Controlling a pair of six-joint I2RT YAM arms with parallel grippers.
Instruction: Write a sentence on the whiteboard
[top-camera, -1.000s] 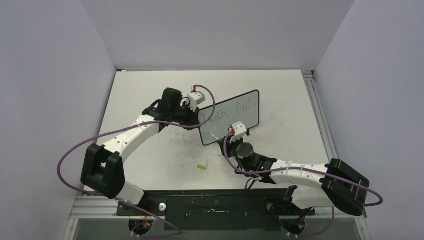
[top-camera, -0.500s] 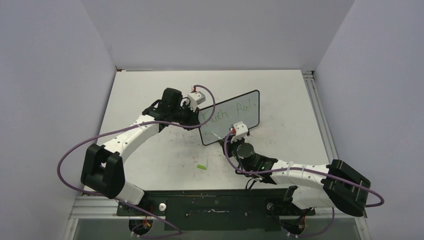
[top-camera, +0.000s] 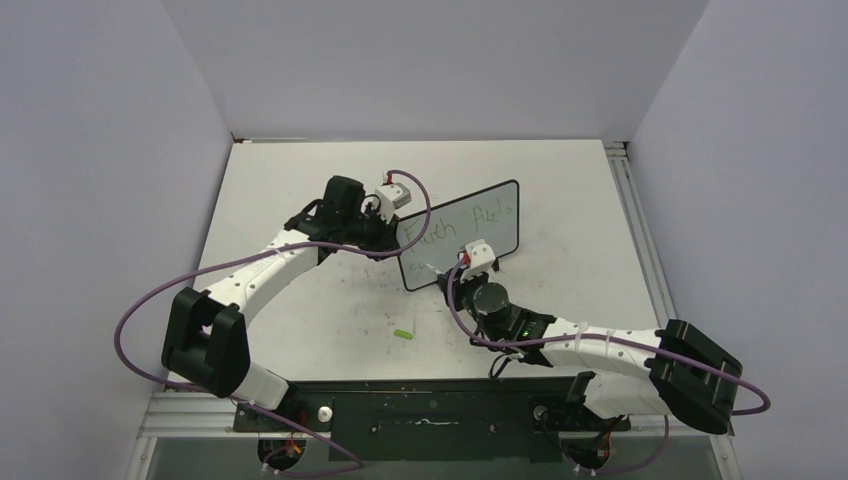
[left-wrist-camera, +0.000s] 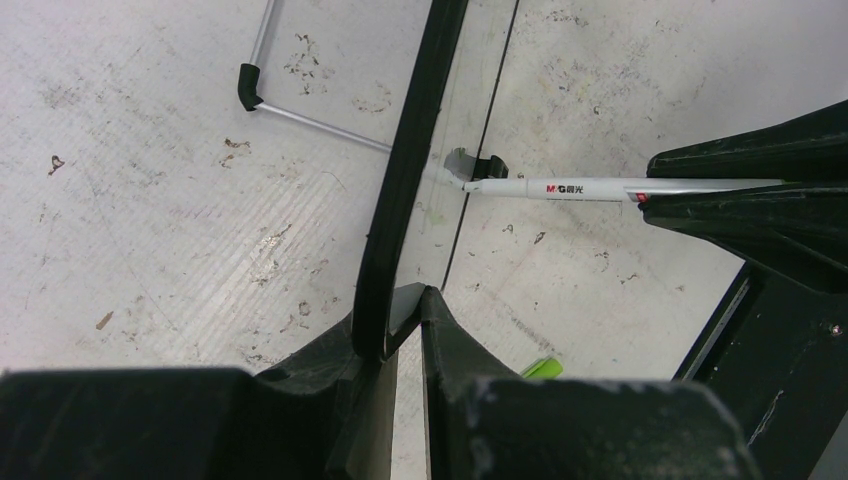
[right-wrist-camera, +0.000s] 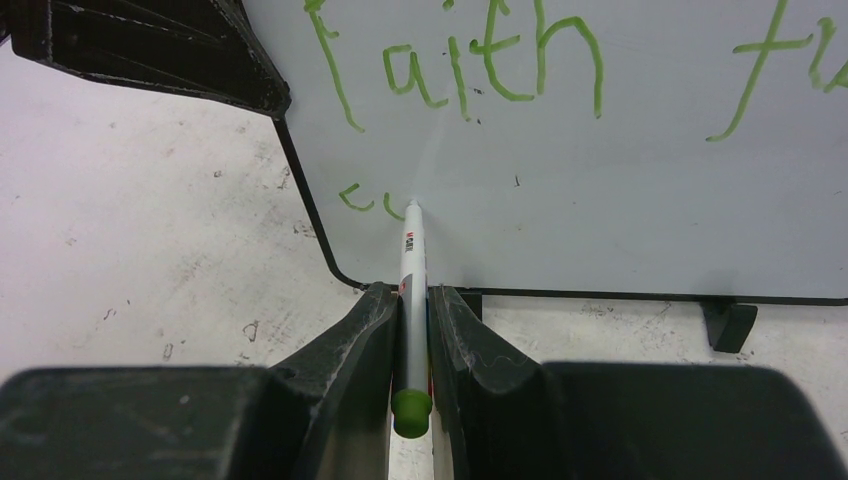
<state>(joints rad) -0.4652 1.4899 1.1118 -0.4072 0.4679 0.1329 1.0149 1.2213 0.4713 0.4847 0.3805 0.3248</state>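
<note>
Scuffed white table (top-camera: 560, 190) carries the whiteboard (top-camera: 505, 235) near its middle, its green sentence (right-wrist-camera: 462, 75) reading "faith fu…" with a second line begun. My right jaws clamp a pen (right-wrist-camera: 410, 255), tip touching the board; left jaws pinch its left edge.

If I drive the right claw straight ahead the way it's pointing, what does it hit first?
The whiteboard: the right claw holds a marker that already seems to touch its face, just right of the green strokes starting the second line, so any advance presses the tip harder.
</note>
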